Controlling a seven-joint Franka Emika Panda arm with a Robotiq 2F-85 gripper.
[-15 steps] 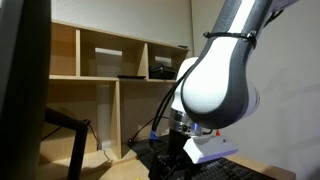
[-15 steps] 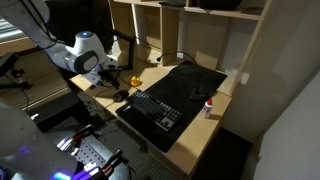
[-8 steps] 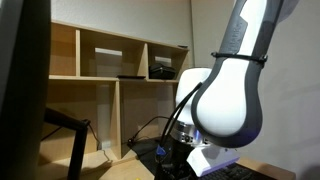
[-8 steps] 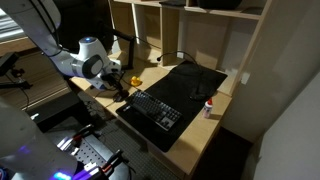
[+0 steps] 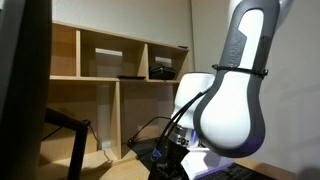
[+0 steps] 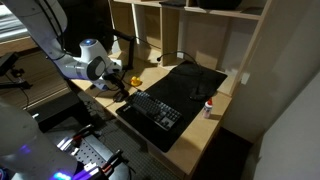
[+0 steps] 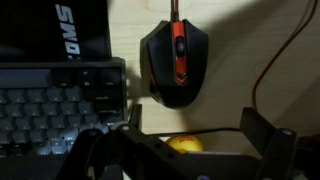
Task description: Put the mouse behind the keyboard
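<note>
Black, hard-shelled and probably light, the mouse (image 7: 175,62) lies on the wooden worktop (image 7: 232,60) just beside the end of the keyboard (image 7: 55,100), corded, best pinched across its smooth, possibly slippery flanks by the end effector (image 7: 180,142), whose fingers stand spread near it.

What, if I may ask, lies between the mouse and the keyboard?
Wrist view: only bare desk separates the mouse and the keyboard.

White arm (image 6: 88,55) low, gripper (image 7: 176,138) downward, fingers (image 7: 265,135) spread wide apart.
</note>
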